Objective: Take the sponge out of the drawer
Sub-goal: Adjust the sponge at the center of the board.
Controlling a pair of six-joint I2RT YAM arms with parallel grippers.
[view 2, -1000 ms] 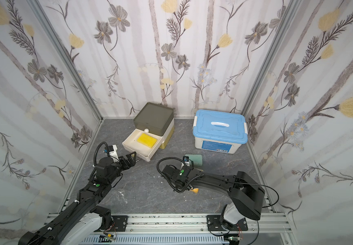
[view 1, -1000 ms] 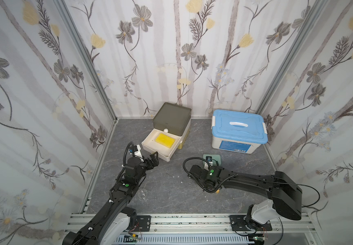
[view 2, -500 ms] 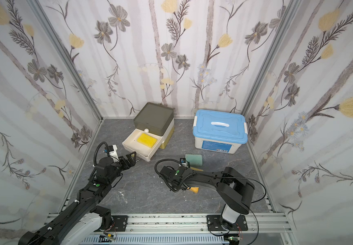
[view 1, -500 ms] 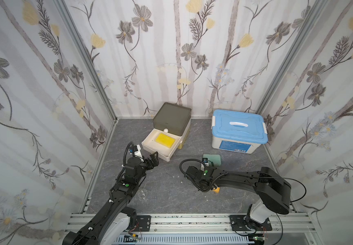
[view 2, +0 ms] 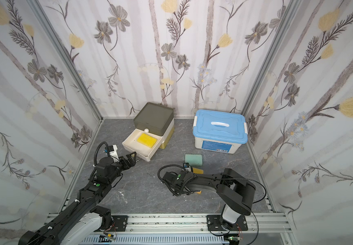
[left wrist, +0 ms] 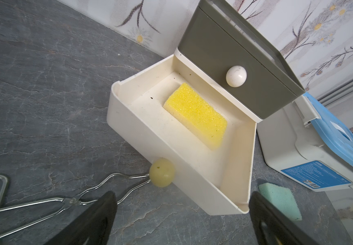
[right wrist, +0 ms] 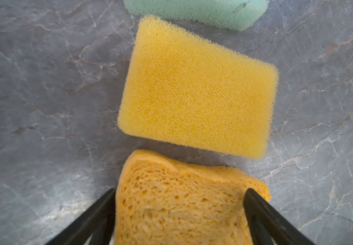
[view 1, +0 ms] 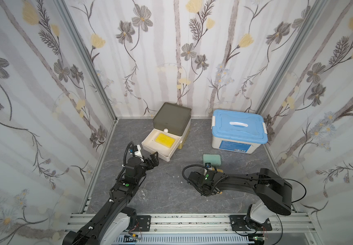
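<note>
A bright yellow sponge (view 1: 165,140) (left wrist: 195,115) lies flat in the pulled-out cream drawer (view 1: 165,156) (left wrist: 171,161) of the olive-topped cabinet (view 1: 171,115). My left gripper (view 1: 152,160) (left wrist: 182,197) hovers open just in front of the drawer's front wall, beside its round knob (left wrist: 161,172), holding nothing. My right arm (view 1: 205,178) is folded low over the floor. In the right wrist view my right gripper (right wrist: 180,193) stands wide, with an orange sponge (right wrist: 171,169) resting on the floor between its fingers.
A flat yellow sponge (right wrist: 196,87) and a green sponge (view 1: 211,159) lie on the floor beyond the right gripper. A blue-lidded box (view 1: 239,127) stands at the back right. Metal tongs (left wrist: 54,203) lie by the left gripper. Patterned walls close in three sides.
The right arm's wrist has drawn left and toward the front, away from the green sponge. The left arm and the drawer have stayed put.
</note>
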